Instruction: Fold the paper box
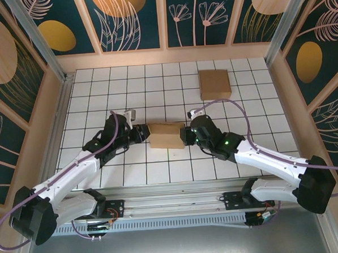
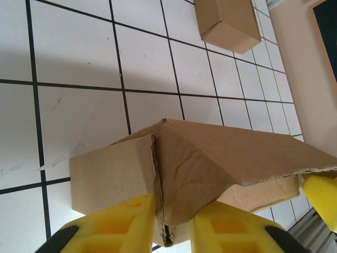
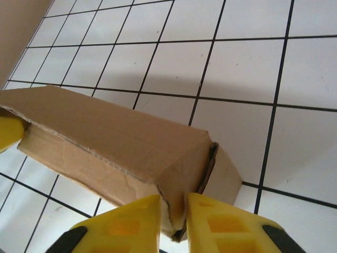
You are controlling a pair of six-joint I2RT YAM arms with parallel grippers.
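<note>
The paper box [image 1: 165, 136] is a brown cardboard carton lying on its side in the middle of the tiled table, between my two arms. My left gripper [image 1: 142, 133] is at its left end. In the left wrist view the box [image 2: 210, 158] has its end flaps folded in, and the left gripper [image 2: 172, 221] is opening at the flap edge by the seam. My right gripper [image 1: 185, 135] is at the right end. Seen from the right wrist, the box [image 3: 116, 142] has its end flap at the opening right gripper [image 3: 174, 211].
A second, closed cardboard box [image 1: 214, 84] lies flat at the back right, apart from both arms; it shows as the far box [image 2: 226, 21] in the left wrist view. Patterned walls enclose the table [image 1: 99, 96] on three sides.
</note>
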